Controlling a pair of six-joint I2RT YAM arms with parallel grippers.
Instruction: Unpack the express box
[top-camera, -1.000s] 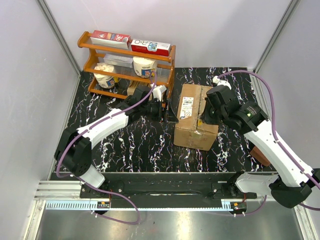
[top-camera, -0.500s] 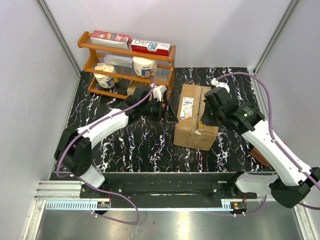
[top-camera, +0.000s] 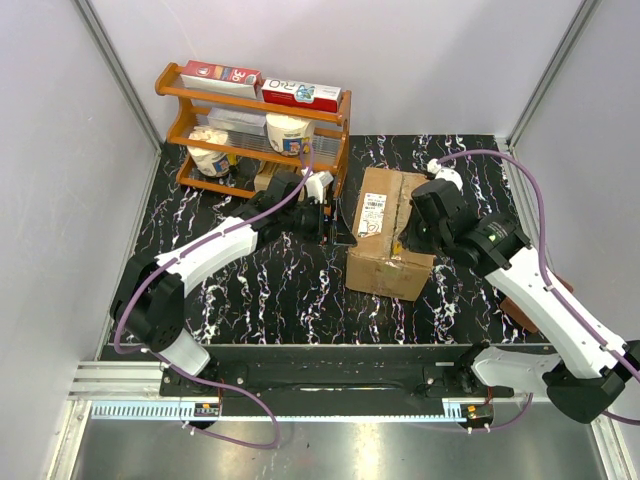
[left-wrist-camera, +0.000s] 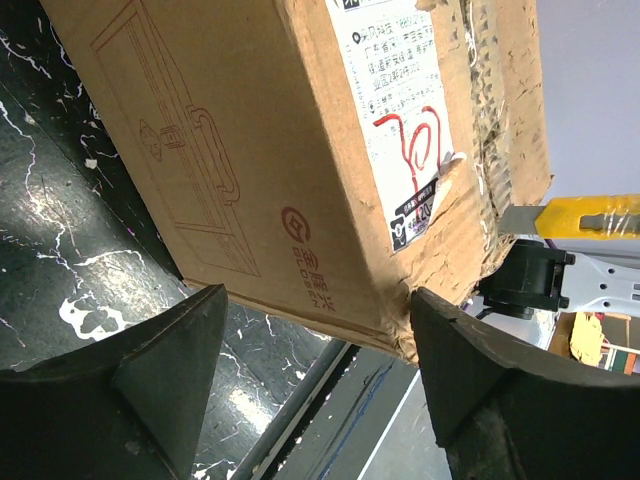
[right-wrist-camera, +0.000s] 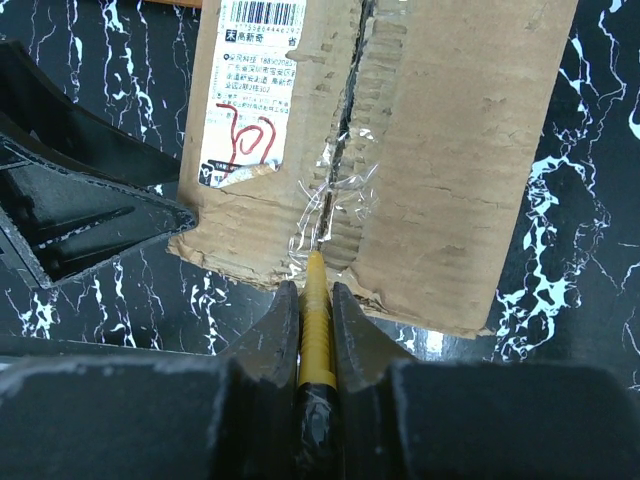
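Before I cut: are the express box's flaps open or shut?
Shut: the express box flaps lie flat, clear tape across the seam.

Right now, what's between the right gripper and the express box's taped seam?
A yellow utility knife, clamped in the right gripper, blade tip at the express box seam; right wrist view shows it.

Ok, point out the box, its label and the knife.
box (right-wrist-camera: 460, 150), right wrist view, right top flap.
label (right-wrist-camera: 250, 95), right wrist view, printed middle.
knife (right-wrist-camera: 317, 330), right wrist view, yellow handle.
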